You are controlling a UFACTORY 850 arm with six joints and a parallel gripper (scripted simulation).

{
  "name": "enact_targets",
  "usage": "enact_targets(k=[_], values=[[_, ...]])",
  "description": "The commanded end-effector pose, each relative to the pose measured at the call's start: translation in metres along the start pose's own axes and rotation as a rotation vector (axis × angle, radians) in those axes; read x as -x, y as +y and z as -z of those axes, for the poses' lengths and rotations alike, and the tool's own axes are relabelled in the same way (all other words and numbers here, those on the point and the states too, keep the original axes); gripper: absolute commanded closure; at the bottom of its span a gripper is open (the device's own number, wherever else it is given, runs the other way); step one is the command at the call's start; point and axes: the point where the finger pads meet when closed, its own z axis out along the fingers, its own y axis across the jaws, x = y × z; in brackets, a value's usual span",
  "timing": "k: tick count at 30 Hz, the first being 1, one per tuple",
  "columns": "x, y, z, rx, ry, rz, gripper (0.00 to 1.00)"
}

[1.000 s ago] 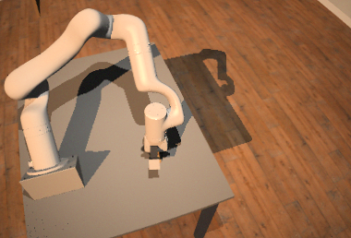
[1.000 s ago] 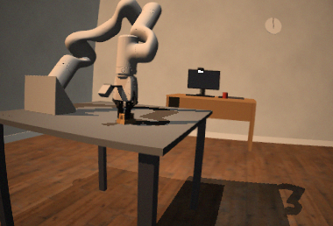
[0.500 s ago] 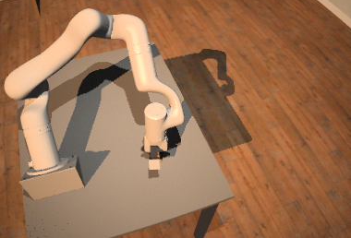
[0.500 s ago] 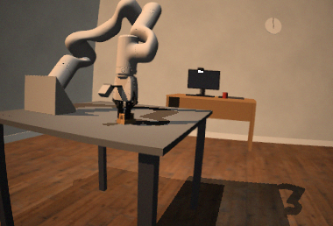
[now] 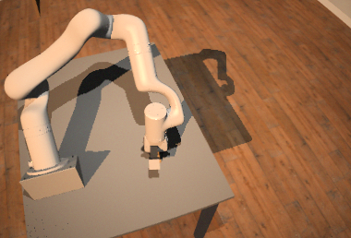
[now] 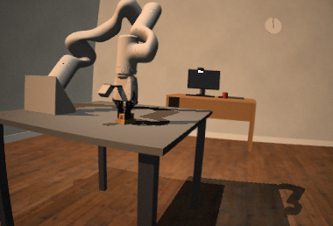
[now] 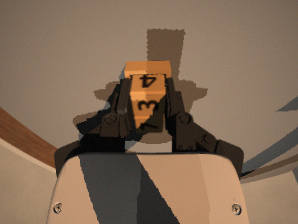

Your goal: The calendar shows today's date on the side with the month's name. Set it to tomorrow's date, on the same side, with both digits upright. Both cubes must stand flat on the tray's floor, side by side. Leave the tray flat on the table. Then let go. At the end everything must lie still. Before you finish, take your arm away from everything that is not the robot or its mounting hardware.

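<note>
My gripper is shut on an orange calendar cube. In the wrist view the cube sits between the dark fingers and shows a 4 on one face and a 3 on the face beside it. In the top view the gripper points straight down over the right half of the grey table, with the cube at its tips. In the exterior view the cube is low at the table top under the gripper. I cannot tell whether it touches the table. I cannot make out the tray or the second cube.
The arm's base block stands near the middle of the table's left edge. The table's right edge is close to the gripper. A desk with a monitor stands far off by the wall.
</note>
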Motion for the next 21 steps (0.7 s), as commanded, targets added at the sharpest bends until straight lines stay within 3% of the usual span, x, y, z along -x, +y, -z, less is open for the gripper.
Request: enact_targets(k=[1, 12, 21], values=[[0.0000, -0.0008, 0.0007, -0.002, 0.000, 0.000, 0.73], [0.0000, -0.0008, 0.0007, -0.002, 0.000, 0.000, 0.73], [0.0000, -0.0008, 0.0007, -0.002, 0.000, 0.000, 0.61]])
